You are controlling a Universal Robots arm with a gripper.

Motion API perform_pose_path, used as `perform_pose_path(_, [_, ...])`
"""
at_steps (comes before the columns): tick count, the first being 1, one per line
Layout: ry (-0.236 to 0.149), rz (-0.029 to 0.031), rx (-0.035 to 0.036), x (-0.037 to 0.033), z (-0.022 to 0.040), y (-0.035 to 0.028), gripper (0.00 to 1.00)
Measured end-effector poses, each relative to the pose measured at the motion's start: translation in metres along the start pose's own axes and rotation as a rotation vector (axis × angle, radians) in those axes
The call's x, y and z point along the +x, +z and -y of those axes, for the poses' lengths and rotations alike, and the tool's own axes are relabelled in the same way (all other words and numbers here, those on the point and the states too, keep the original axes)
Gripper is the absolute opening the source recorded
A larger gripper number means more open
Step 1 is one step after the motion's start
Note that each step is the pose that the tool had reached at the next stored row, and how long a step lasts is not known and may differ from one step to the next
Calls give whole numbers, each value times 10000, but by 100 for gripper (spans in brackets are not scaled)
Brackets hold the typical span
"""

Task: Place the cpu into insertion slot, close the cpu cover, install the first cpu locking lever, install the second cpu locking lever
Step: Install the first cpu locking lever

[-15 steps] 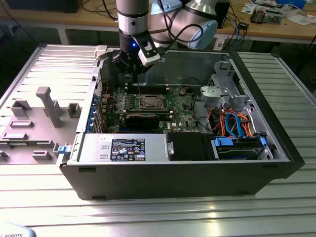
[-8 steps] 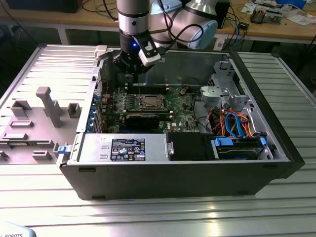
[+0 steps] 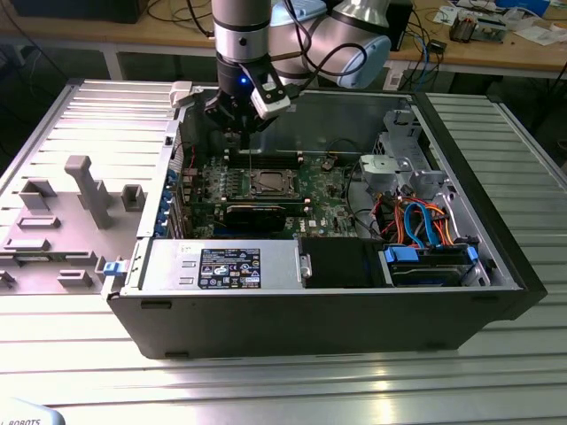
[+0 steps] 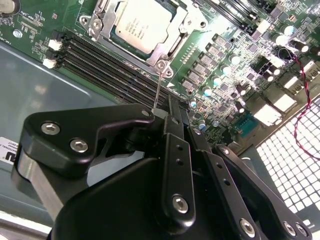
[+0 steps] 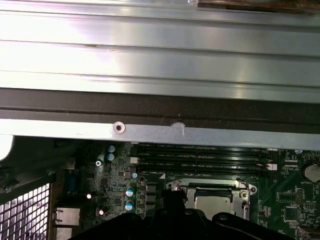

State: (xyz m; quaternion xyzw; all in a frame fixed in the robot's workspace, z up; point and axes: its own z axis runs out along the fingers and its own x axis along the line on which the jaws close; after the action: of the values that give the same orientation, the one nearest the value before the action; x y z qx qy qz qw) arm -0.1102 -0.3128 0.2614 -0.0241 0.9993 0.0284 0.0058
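The cpu lies silvery in the insertion slot on the green motherboard inside the open computer case. The cpu cover lies flat around it as a metal frame, also seen in the first wrist view with the cpu under it. A thin wire locking lever rises from the socket's corner up to my gripper. My gripper hangs just above the back of the socket, shut on the lever's free end.
Long black memory slots run beside the socket. A long black card, the power supply and drive cables lie nearer the front. The case's back wall stands close behind my gripper. A grey parts holder lies at the exterior view's left.
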Motion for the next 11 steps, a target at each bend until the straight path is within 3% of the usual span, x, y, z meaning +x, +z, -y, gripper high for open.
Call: perform_pose_path(11, [-1, 0, 0, -26, 1, 0, 11])
